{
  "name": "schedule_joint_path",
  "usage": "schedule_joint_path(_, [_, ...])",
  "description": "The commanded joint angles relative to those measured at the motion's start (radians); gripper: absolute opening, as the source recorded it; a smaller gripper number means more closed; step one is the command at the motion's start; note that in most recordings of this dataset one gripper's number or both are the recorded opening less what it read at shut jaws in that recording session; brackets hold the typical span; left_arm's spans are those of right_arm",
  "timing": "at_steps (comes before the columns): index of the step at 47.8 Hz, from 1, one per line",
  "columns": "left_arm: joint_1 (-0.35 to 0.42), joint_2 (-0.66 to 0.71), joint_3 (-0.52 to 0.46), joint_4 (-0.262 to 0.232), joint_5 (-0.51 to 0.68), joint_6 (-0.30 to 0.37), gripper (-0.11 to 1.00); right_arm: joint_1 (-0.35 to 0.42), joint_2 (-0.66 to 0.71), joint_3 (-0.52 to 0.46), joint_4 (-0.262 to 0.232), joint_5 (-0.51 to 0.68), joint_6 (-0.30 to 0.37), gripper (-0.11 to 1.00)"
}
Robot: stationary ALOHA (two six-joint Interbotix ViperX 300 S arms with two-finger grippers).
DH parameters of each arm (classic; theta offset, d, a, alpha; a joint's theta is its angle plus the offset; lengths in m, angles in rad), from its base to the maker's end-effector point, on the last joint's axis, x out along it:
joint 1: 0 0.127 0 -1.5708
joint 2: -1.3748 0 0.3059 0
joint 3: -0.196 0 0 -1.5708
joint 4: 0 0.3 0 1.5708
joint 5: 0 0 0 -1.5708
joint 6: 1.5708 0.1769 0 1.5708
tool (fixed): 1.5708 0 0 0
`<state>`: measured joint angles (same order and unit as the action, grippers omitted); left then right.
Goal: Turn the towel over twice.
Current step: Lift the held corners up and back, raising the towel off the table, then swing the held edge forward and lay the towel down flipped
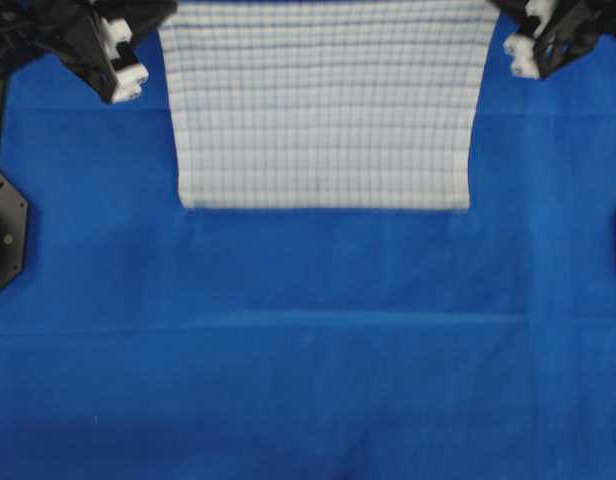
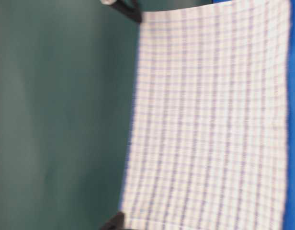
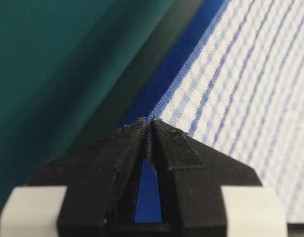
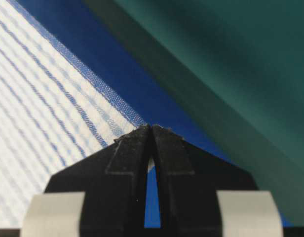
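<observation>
The towel (image 1: 326, 105) is white with thin blue lines. It hangs in the air between the two robot hands, stretched wide, above the blue cloth (image 1: 308, 350) that covers the table. Its bottom edge is straight and lies close over the blue cloth. The left gripper (image 3: 148, 123) pinches one top corner of the towel tight between its black tips. The right gripper (image 4: 151, 129) pinches the other top corner the same way. From above, the two hands sit at the far corners, well apart.
</observation>
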<state>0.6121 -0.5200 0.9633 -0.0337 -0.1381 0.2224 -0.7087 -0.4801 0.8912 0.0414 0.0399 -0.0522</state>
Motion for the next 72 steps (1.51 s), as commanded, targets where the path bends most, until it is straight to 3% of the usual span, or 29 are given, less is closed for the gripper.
schedule_joint_path(1, [0.006,-0.049,-0.044,0.003,0.020,0.002,0.06,-0.008,-0.055,-0.055,-0.015,0.041,-0.003,0.05])
schedule_joint_path(21, [0.006,-0.156,-0.101,0.005,0.066,0.005,0.06,-0.008,-0.155,-0.169,-0.051,0.187,-0.003,0.05])
schedule_joint_path(42, [-0.031,-0.146,-0.077,0.005,0.083,0.000,0.06,0.032,-0.179,-0.161,-0.040,0.318,0.023,0.05])
schedule_joint_path(51, [-0.135,-0.141,0.028,0.005,0.092,-0.025,0.06,0.163,-0.186,-0.071,-0.021,0.382,0.121,0.05])
schedule_joint_path(62, [-0.334,-0.089,0.167,-0.003,0.086,-0.077,0.06,0.356,-0.167,0.077,-0.023,0.322,0.287,0.05])
schedule_joint_path(72, [-0.541,0.037,0.239,-0.003,0.014,-0.210,0.06,0.514,-0.095,0.189,-0.023,0.212,0.446,0.05])
